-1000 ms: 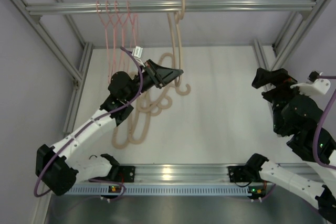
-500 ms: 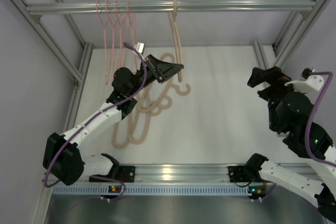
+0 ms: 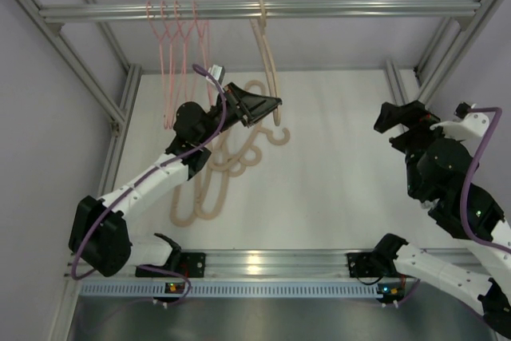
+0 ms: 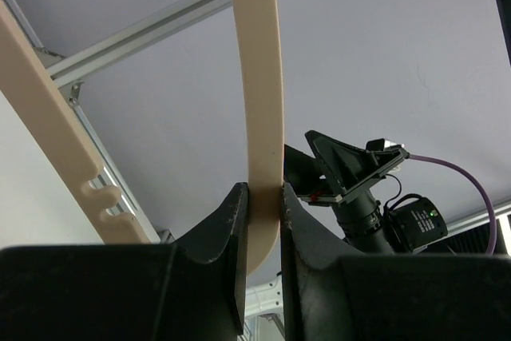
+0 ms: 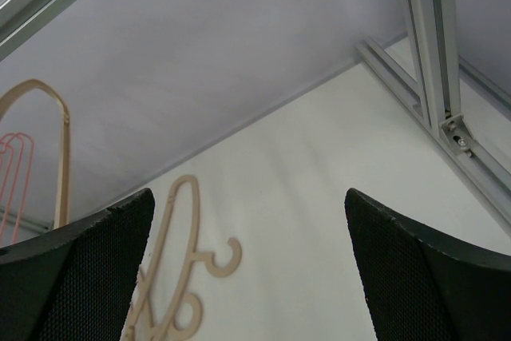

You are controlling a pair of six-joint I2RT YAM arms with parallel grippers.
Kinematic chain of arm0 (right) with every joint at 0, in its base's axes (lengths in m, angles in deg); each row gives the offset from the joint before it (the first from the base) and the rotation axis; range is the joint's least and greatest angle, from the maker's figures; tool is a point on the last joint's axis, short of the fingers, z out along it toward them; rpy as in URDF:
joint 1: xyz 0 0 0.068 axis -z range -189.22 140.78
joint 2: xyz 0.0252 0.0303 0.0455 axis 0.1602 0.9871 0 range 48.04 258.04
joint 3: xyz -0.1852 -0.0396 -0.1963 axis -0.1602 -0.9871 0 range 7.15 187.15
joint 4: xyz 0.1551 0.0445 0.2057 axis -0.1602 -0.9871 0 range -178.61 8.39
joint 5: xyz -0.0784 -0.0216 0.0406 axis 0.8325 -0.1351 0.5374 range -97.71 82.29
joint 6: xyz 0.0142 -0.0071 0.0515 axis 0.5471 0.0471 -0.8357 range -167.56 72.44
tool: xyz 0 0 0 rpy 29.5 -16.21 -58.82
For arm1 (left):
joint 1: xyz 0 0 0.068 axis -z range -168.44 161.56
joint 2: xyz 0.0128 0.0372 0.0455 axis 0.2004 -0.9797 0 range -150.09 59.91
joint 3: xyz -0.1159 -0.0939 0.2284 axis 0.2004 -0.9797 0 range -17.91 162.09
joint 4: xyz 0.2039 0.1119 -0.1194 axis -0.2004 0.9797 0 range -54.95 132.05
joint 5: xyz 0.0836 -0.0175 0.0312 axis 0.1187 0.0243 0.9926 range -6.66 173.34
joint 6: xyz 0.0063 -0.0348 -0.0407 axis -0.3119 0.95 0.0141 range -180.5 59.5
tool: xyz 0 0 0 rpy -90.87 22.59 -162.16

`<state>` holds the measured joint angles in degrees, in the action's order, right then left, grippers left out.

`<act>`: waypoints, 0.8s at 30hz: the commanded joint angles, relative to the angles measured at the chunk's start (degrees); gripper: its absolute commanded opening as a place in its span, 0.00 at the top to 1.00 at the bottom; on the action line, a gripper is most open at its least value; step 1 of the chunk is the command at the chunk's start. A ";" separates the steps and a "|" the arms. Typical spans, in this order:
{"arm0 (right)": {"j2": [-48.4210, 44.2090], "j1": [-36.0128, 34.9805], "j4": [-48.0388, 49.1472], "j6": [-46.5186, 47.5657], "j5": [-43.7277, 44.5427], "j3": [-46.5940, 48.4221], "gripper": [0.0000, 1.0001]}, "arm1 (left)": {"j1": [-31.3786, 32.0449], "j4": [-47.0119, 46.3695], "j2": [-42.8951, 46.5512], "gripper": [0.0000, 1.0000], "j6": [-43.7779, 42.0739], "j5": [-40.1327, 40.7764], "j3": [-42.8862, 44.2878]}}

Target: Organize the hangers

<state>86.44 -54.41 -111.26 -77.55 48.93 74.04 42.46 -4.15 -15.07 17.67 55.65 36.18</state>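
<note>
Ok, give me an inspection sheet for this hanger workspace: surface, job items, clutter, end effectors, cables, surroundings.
Surface: white table, carrying loose hangers left of centre.
Job's things: pink hangers on the rail; hung beige hanger on the same rail; beige pile lying on the table.
Clutter: nothing seen.
End effectors: left end effector shut on the hung beige hanger; right end effector open, holding nothing.
Cables: purple cable on the left arm, another on the right arm.
Surroundings: aluminium frame, grey walls.
</note>
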 commanded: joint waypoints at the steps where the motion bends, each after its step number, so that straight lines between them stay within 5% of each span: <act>1: 0.28 0.45 0.03 0.21 -0.13 2.10 0.01 | -1.36 -2.55 -0.69 1.00 2.86 3.34 -0.03; 24: -0.25 0.45 0.12 -1.38 0.05 0.78 0.01 | -3.03 8.17 -0.26 1.00 6.64 -1.76 3.83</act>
<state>86.41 -54.41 -111.24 -78.23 48.80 74.02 40.10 0.74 -15.64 22.18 54.71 37.64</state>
